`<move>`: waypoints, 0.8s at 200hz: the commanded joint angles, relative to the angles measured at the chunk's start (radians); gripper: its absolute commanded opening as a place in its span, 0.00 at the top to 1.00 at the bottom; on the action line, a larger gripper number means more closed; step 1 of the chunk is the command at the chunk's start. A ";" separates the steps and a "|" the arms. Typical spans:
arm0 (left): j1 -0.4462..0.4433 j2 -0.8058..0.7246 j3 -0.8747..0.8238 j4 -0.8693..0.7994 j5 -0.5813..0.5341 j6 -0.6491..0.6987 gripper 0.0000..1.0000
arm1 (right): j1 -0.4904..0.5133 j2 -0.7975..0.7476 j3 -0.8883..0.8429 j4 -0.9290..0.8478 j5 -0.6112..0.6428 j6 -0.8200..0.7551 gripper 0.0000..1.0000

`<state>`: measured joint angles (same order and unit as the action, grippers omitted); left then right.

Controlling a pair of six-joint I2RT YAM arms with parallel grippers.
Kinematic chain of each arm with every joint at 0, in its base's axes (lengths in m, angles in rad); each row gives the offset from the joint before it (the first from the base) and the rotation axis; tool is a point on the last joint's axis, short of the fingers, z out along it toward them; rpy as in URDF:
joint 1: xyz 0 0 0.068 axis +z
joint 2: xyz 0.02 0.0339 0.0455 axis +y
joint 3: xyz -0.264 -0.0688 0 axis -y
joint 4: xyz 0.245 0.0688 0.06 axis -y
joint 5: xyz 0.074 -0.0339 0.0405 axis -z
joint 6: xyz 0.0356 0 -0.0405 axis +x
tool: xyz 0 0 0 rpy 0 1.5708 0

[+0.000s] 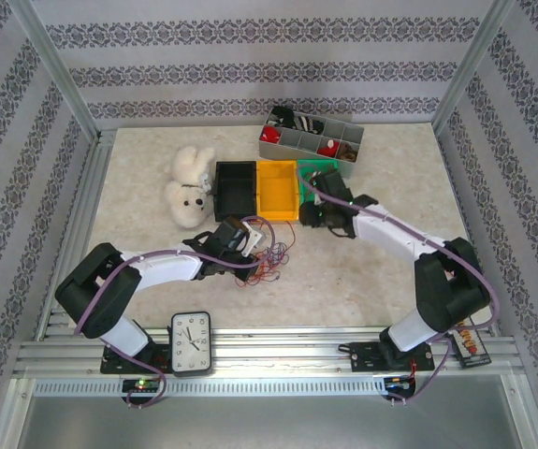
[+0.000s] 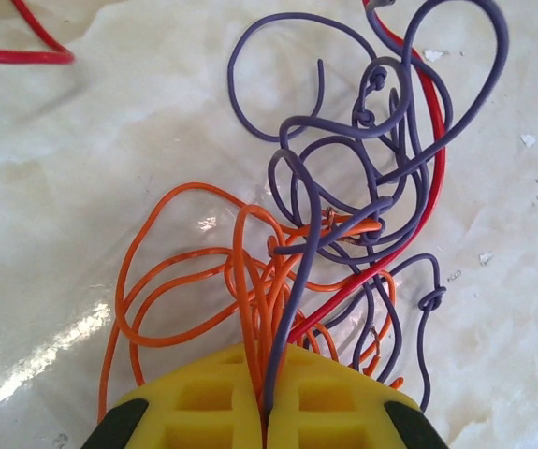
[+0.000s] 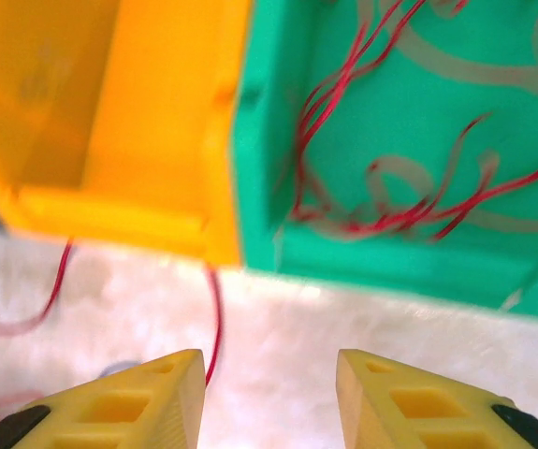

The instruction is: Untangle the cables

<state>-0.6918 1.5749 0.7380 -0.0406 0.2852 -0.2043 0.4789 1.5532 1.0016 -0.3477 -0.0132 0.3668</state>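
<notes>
The cables [image 1: 270, 253] lie as a tangle of thin curly strands on the table between the arms. Up close the tangle [image 2: 343, 215] shows orange, dark purple and red wires looped through each other, with small knots in the purple one. My left gripper [image 2: 267, 416] [image 1: 250, 245] is shut on a few orange strands and one purple strand at the tangle's near edge. My right gripper [image 3: 270, 393] [image 1: 317, 217] is moving open well above the table in front of the bins, nothing between its fingers. One red strand [image 3: 214, 323] passes by its left finger. More red wire [image 3: 390, 220] lies inside the green bin [image 3: 278, 122].
A black bin [image 1: 235, 190], a yellow bin [image 1: 278, 189] and the green bin [image 1: 323, 168] stand side by side at mid-table. Behind them is a grey divided tray [image 1: 311, 140]. A white plush toy [image 1: 189, 185] lies to the left. A clock [image 1: 191, 343] sits at the near edge.
</notes>
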 commanded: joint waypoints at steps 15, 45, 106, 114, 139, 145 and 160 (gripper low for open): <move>0.005 0.006 0.000 -0.004 0.026 0.027 1.00 | 0.057 0.030 -0.051 0.021 -0.044 0.017 0.56; 0.004 0.017 -0.002 0.011 0.021 0.003 1.00 | 0.086 0.117 0.003 0.012 -0.042 0.018 0.55; 0.005 0.020 -0.014 0.033 0.014 -0.018 1.00 | 0.132 0.261 0.066 -0.043 0.025 0.005 0.55; 0.005 0.022 -0.014 0.034 0.015 -0.019 1.00 | 0.137 0.268 0.072 -0.058 0.052 -0.003 0.55; 0.005 0.025 -0.014 0.033 0.005 -0.026 1.00 | 0.141 0.271 0.061 -0.104 0.124 -0.005 0.58; 0.005 0.024 -0.014 0.034 0.001 -0.027 1.00 | 0.139 0.268 0.049 -0.106 0.131 -0.003 0.60; 0.005 0.021 -0.018 0.040 -0.005 -0.029 1.00 | 0.127 0.263 0.013 -0.101 0.128 0.006 0.67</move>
<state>-0.6918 1.5902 0.7311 -0.0311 0.2871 -0.2169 0.6132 1.8095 1.0557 -0.3946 0.0551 0.3653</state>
